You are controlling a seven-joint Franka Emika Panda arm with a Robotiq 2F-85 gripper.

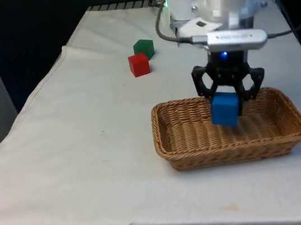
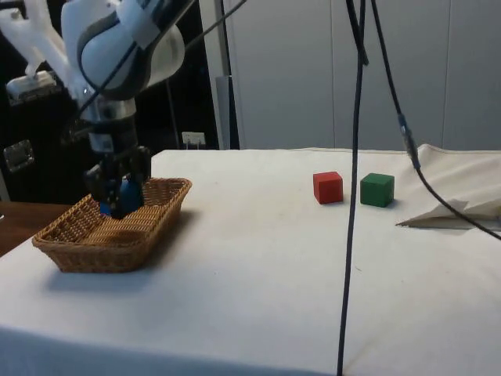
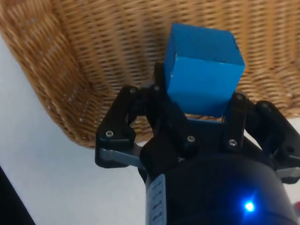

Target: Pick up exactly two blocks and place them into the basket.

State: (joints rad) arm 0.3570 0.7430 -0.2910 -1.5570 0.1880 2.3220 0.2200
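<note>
My gripper (image 1: 229,100) is shut on a blue block (image 1: 225,109) and holds it just above the floor of the wicker basket (image 1: 169,143), inside the rim. In the side view the gripper (image 2: 119,196) and blue block (image 2: 117,202) hang over the basket (image 2: 78,247), near its far side. The wrist view has the blue block (image 3: 202,70) clamped between the black fingers, with the woven basket (image 3: 84,61) behind it. A red block (image 1: 139,64) and a green block (image 1: 143,48) sit side by side on the cloth, well away from the basket.
The basket stands near the table's front edge on the front view's right. The red block (image 2: 328,187) and green block (image 2: 377,189) lie toward the robot's end. Black cables (image 2: 352,157) hang across the side view. Folded cloth (image 2: 454,211) bunches at the table's edge.
</note>
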